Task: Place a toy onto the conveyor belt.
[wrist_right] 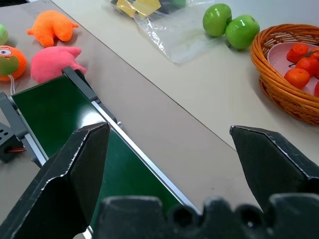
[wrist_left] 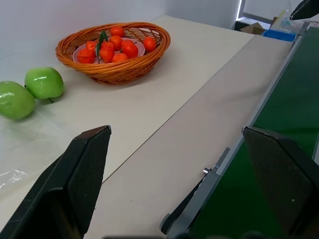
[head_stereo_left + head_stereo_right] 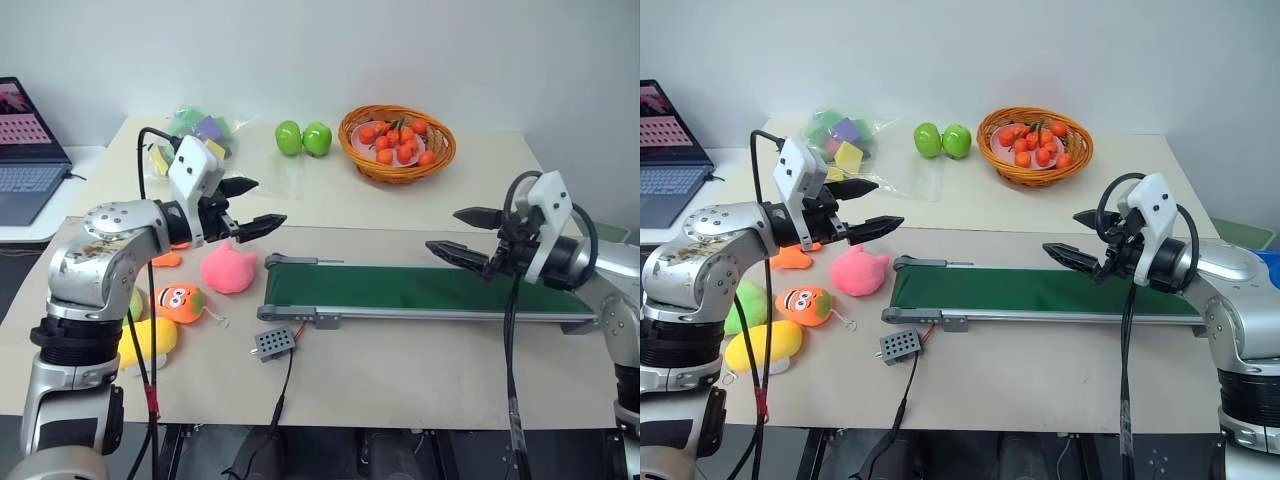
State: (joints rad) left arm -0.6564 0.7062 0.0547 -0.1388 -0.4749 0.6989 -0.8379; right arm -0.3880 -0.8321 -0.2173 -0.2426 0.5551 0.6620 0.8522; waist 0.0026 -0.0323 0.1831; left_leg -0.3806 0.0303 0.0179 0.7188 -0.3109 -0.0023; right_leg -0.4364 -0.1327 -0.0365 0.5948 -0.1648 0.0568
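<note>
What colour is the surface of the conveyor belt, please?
Dark green; the conveyor belt shows best in the left eye view.

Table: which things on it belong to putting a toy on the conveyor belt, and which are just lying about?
For the job: light-green plush toy, conveyor belt, left claw and right claw, both open.

Lying about: green apples, basket of oranges, pink plush, orange face plush, yellow plush, bag of blocks, laptop.
</note>
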